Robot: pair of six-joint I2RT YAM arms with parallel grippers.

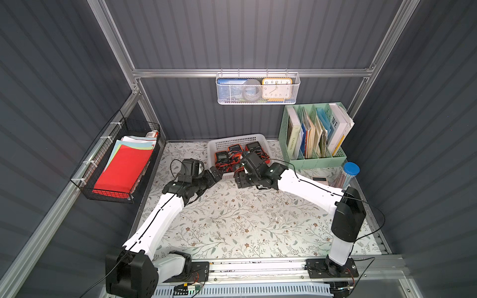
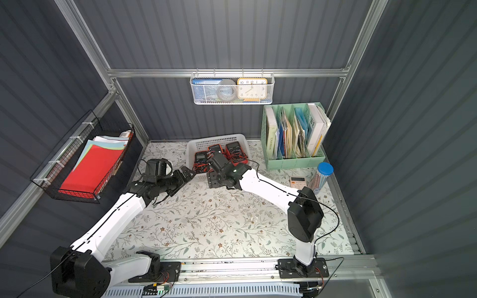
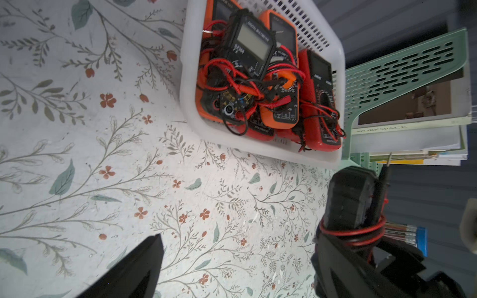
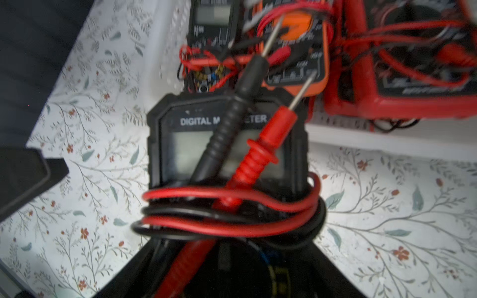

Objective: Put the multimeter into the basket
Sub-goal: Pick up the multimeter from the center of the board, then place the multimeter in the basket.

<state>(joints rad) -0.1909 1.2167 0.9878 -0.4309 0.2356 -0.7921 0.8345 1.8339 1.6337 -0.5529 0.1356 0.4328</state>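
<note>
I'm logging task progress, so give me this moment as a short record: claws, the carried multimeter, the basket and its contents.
right claw: shut on the black multimeter, leads wound around it
black multimeter: off the table, outside the basket, near its rim
left claw: open, empty, beside the basket
basket: on the table, holds several other multimeters
task: not yet done

Both arms are stretched forward, angled inward. The left gripper is held with jaws spread; the right gripper is clamped on the multimeter.
</note>
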